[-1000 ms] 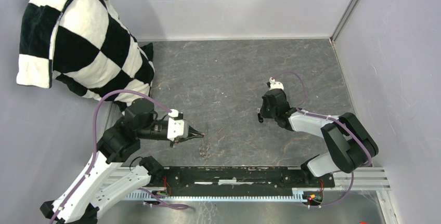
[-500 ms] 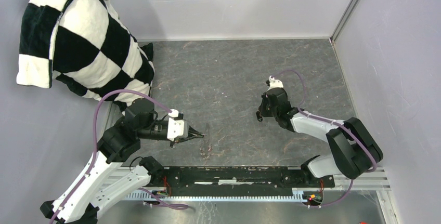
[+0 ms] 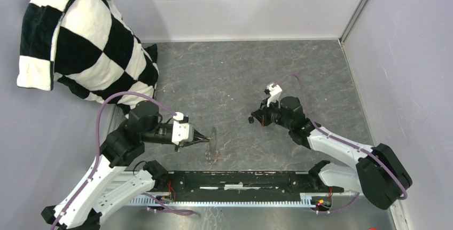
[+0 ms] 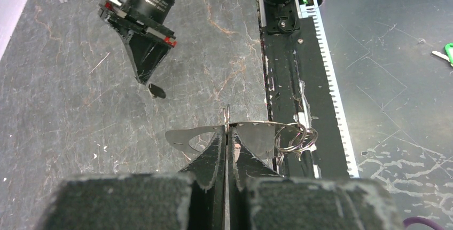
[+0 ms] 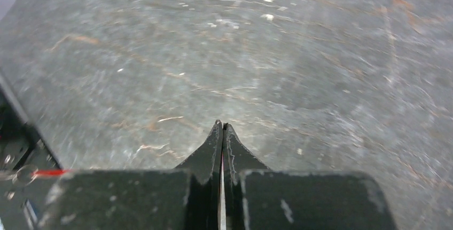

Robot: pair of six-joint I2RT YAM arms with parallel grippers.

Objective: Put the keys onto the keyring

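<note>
My left gripper (image 3: pixel 207 140) is shut on the keyring (image 3: pixel 213 147) and holds this thin silvery loop on edge above the table near the front rail. In the left wrist view the gripper (image 4: pixel 227 131) pinches the keyring (image 4: pixel 179 135), with small split rings (image 4: pixel 293 136) hanging at its right end. My right gripper (image 3: pixel 252 119) is shut and hovers right of the loop. A small dark key head (image 4: pixel 156 90) sticks out past its tip. In the right wrist view the gripper (image 5: pixel 222 126) shows only a thin red sliver between its fingers. The other key, with a green head, is at the right edge of the left wrist view.
A black-and-white checked pillow (image 3: pixel 80 43) leans in the back left corner. The black base rail (image 3: pixel 240 179) runs along the near table edge. Grey walls close the back and right sides.
My right arm has swung left, carrying its gripper closer to the keyring. My left gripper has stayed in place with the keyring.
</note>
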